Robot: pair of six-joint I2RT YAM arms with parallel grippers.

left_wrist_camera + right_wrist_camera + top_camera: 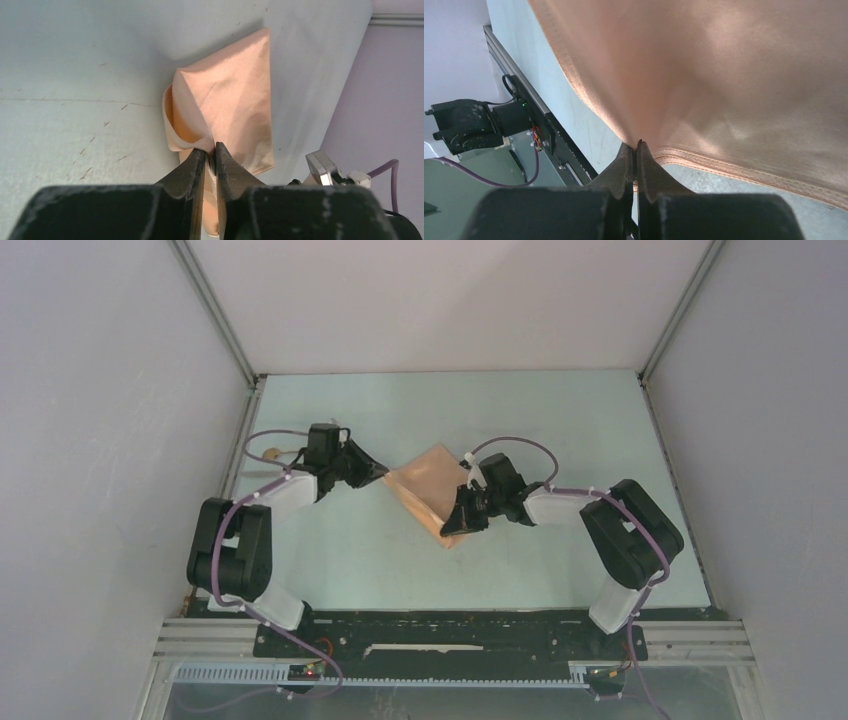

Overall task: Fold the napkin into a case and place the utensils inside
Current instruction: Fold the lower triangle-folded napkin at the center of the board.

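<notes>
The peach napkin (428, 490) lies partly folded in the middle of the pale table, with layered edges along its near side. My left gripper (384, 472) is at its left corner. In the left wrist view the left gripper (210, 150) is shut on a raised fold of the napkin (230, 100). My right gripper (452, 527) is at the napkin's near corner. In the right wrist view the right gripper (637, 146) is shut on the hemmed corner of the napkin (724, 75), which lifts off the table. One of the utensils, a spoon (272, 452) with a gold bowl, lies behind the left arm.
Grey walls with metal corner rails (215, 310) enclose the table on three sides. The black base rail (450, 632) runs along the near edge. The left arm's base (464, 122) shows in the right wrist view, and part of the right arm (325, 167) in the left wrist view.
</notes>
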